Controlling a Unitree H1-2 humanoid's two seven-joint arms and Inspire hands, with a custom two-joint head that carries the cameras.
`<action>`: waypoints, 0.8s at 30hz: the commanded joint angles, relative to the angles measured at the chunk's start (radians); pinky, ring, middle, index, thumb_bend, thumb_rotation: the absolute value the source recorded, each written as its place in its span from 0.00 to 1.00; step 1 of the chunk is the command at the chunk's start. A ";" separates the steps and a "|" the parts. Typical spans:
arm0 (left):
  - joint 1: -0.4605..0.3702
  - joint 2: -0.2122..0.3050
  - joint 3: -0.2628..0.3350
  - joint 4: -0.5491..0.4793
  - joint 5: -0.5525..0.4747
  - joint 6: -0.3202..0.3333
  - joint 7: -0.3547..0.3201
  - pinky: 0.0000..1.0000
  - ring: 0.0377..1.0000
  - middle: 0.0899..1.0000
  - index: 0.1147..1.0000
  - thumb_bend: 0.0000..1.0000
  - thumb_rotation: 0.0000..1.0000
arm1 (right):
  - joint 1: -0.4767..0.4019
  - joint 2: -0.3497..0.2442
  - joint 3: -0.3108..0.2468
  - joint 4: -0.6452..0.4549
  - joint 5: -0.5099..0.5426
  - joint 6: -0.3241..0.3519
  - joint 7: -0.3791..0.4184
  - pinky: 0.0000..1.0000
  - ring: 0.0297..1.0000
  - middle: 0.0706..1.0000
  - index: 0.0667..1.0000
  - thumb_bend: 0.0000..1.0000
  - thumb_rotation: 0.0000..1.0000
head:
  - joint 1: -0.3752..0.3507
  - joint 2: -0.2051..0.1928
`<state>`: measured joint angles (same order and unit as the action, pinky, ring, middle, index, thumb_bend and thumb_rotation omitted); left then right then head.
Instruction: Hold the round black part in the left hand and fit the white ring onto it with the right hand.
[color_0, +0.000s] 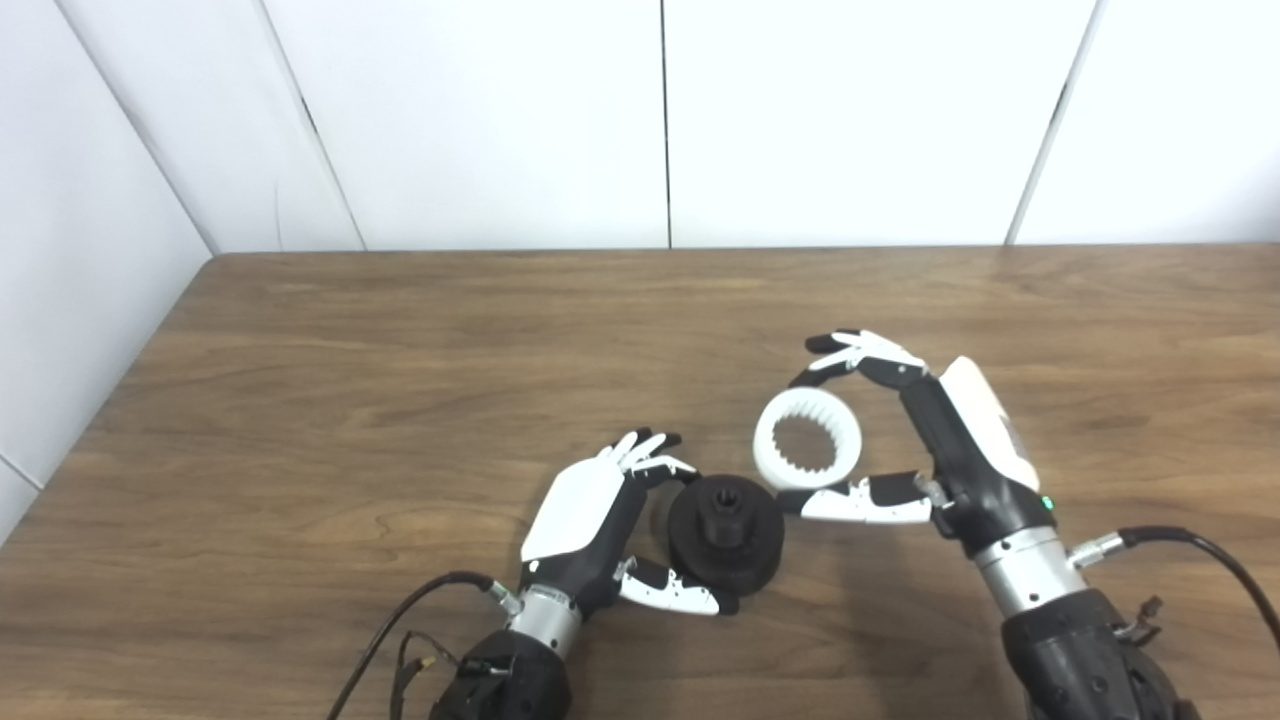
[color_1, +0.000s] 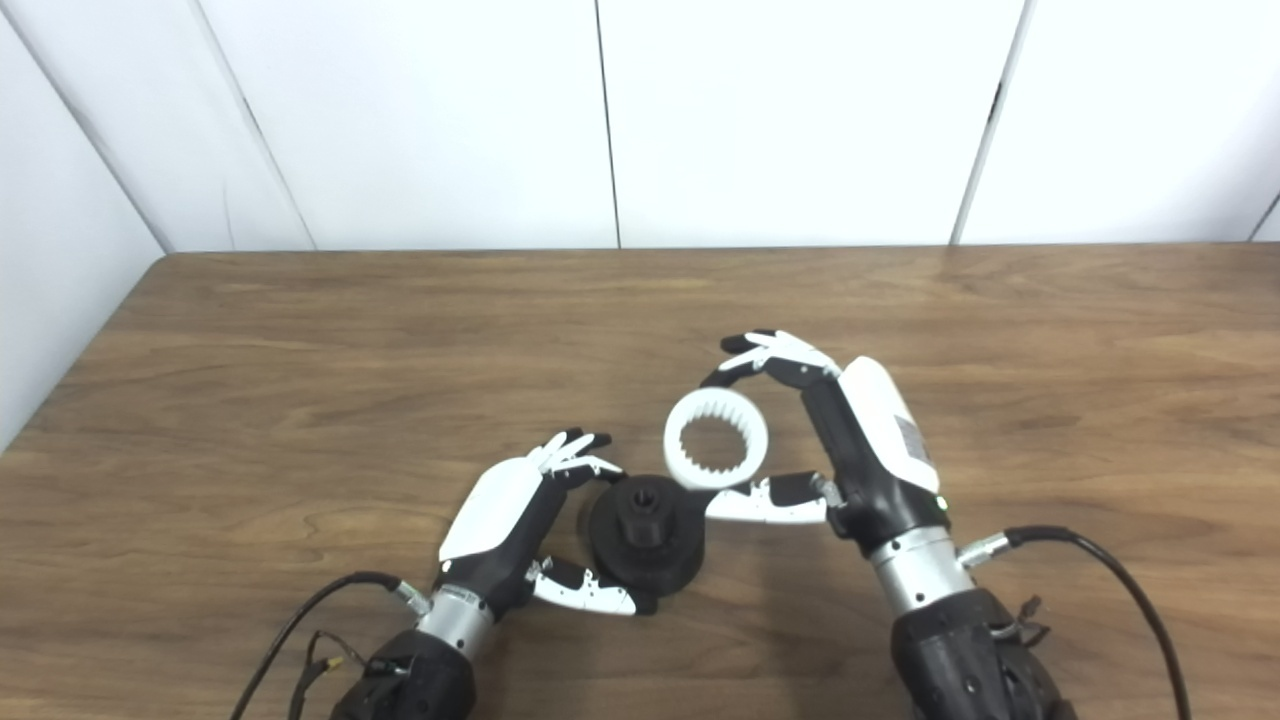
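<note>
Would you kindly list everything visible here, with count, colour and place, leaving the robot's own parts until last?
round black part: one, black, near front of table, held in the left hand
white ring: one, white, toothed inside, just right of and beyond the black part, held in the right hand
table: one, brown wood, fills the lower picture
wall panels: white, behind the table
cables: black, trailing from both wrists
left hand: one, black and white, shut on the black part
right hand: one, black and white, shut on the ring
</note>
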<state>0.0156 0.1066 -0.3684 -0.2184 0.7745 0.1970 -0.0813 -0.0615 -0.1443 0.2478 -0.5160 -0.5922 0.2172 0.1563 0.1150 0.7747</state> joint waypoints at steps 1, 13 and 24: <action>-0.011 0.005 -0.009 0.014 0.019 0.002 -0.007 0.96 0.98 0.92 0.54 0.91 0.28 | -0.020 0.018 0.009 -0.015 -0.014 -0.031 -0.007 0.90 0.86 0.78 0.45 0.52 0.14 | 0.001 0.000; -0.008 0.003 -0.014 0.007 0.025 0.010 -0.014 0.96 0.98 0.92 0.54 0.92 0.28 | 0.000 0.063 0.044 0.075 -0.055 -0.004 -0.004 0.99 0.88 0.78 0.45 0.52 0.14 | 0.006 0.007; -0.005 0.004 -0.016 0.001 0.029 0.011 -0.015 0.95 0.98 0.92 0.54 0.92 0.27 | -0.013 0.075 0.070 0.145 -0.080 -0.003 -0.011 1.00 0.88 0.79 0.45 0.52 0.15 | 0.010 0.015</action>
<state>0.0150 0.1067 -0.3728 -0.2189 0.7840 0.2002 -0.0813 -0.0440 -0.0737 0.3215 -0.3712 -0.6550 0.2191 0.1542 0.1243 0.7885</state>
